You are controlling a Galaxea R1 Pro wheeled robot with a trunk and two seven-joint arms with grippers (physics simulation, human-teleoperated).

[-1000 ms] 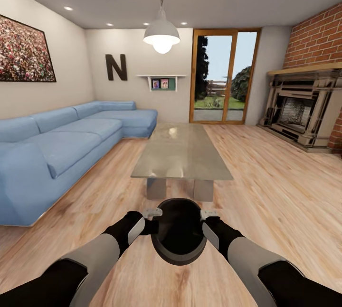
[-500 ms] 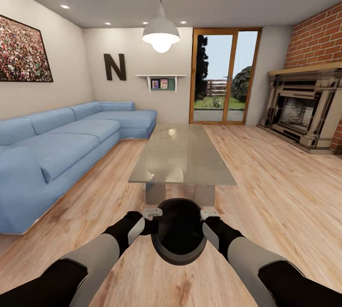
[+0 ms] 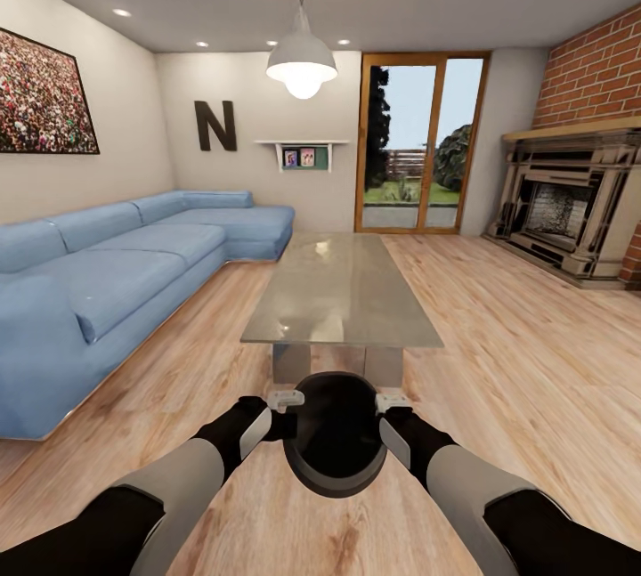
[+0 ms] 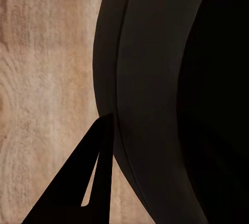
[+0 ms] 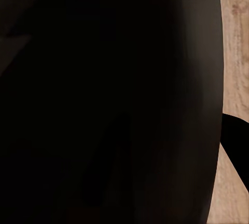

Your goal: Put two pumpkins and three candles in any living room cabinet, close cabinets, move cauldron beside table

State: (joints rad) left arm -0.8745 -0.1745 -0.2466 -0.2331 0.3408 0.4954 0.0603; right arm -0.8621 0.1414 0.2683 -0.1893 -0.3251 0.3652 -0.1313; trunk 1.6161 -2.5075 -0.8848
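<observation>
The cauldron [image 3: 335, 447] is matte black, the table [image 3: 343, 287] has a grey reflective top, the sofa [image 3: 116, 264] is light blue, the floor [image 3: 525, 353] pale wood-grain.

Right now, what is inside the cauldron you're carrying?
The cauldron, held between the left gripper and right gripper, shows only a dark interior; nothing is visible inside, though its bottom is in shadow.
</observation>
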